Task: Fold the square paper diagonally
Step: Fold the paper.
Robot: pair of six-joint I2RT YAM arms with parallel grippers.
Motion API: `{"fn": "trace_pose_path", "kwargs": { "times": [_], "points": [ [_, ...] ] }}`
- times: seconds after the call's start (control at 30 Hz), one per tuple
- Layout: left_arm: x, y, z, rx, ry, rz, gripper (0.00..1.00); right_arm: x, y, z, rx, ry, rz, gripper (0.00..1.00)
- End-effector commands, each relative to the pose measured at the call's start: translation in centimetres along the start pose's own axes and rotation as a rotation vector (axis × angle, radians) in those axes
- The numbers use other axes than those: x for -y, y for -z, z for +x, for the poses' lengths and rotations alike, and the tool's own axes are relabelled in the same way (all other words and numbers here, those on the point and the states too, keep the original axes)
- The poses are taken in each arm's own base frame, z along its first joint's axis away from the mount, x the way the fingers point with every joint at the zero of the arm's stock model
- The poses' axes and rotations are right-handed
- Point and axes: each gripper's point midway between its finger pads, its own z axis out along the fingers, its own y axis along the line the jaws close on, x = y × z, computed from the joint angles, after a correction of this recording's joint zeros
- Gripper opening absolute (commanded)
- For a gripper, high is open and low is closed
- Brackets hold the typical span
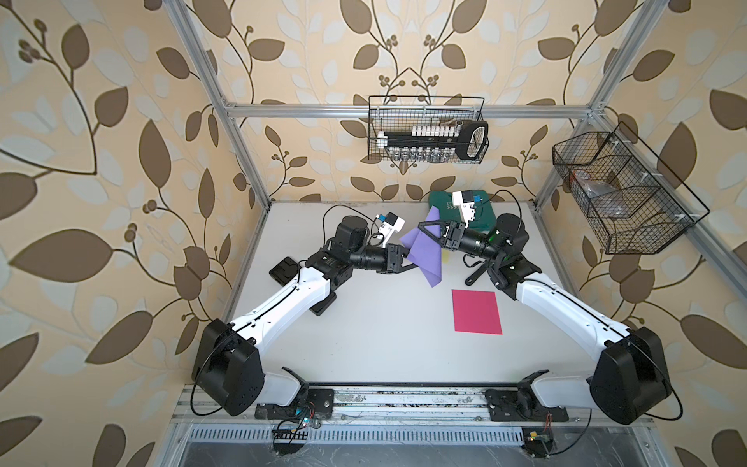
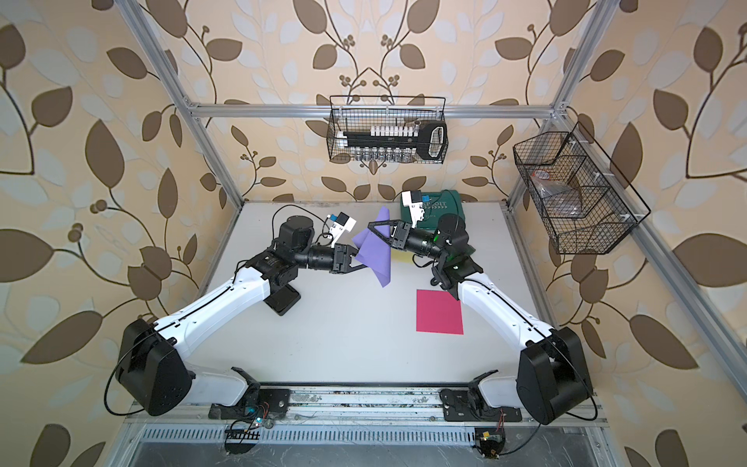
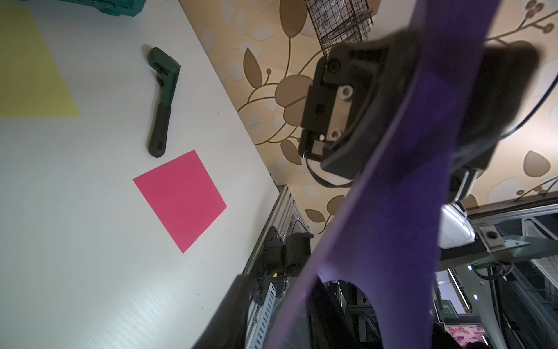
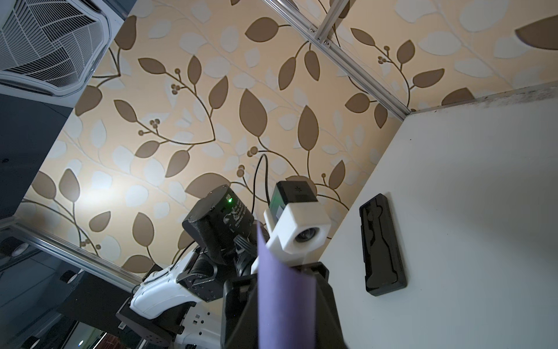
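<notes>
A purple square paper (image 1: 424, 252) (image 2: 376, 252) hangs bent in the air above the back of the table, between my two grippers. My right gripper (image 1: 423, 225) (image 2: 372, 225) is shut on its upper far part; in the right wrist view the purple strip (image 4: 283, 296) runs out from between the black fingers (image 4: 327, 305). My left gripper (image 1: 412, 265) (image 2: 361, 265) sits at the sheet's left edge. In the left wrist view its jaws stand apart, with the paper (image 3: 407, 181) lying against one finger (image 3: 326, 305) and a gap to the other finger (image 3: 232, 308).
A pink square paper (image 1: 477, 311) (image 3: 181, 199) lies flat at front right. A yellow sheet (image 3: 27, 69), a dark wrench (image 3: 161, 99) and a green case (image 1: 485, 210) sit toward the back right. A black tray (image 1: 285, 271) (image 4: 382, 244) lies at left. Wire baskets (image 1: 428, 129) hang on the frame.
</notes>
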Motion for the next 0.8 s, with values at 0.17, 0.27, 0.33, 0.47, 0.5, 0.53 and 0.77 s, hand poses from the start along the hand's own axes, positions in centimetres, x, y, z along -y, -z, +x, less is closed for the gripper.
{"fn": "trace_pose_path", "kwargs": {
  "times": [0.17, 0.27, 0.33, 0.47, 0.5, 0.53, 0.77],
  "points": [
    [2.2, 6.0, -3.2, 0.126, -0.102, 0.021, 0.34, -1.8, 1.3, -0.4, -0.043, 0.044, -0.026, 0.19],
    [3.9, 6.4, -3.3, 0.121, -0.137, 0.063, 0.36, -1.7, 1.4, -0.2, -0.073, 0.056, -0.016, 0.19],
    [4.8, 6.6, -3.4, 0.132, -0.13, 0.102, 0.41, -1.8, 1.3, -0.1, -0.089, 0.058, -0.017, 0.2],
    [5.5, 6.2, -3.3, 0.121, -0.063, 0.127, 0.45, -1.8, 1.2, -0.1, -0.101, 0.058, -0.019, 0.2],
    [5.8, 5.9, -3.1, 0.109, -0.052, 0.131, 0.45, -1.7, 1.1, -0.1, -0.103, 0.059, -0.018, 0.2],
    [6.0, 5.6, -2.8, 0.099, -0.043, 0.125, 0.46, -1.8, 1.2, -0.2, -0.101, 0.062, -0.019, 0.2],
    [6.6, 4.6, -1.9, 0.064, -0.006, 0.118, 0.47, -1.8, 1.2, -0.3, -0.099, 0.066, -0.015, 0.2]
  ]
}}
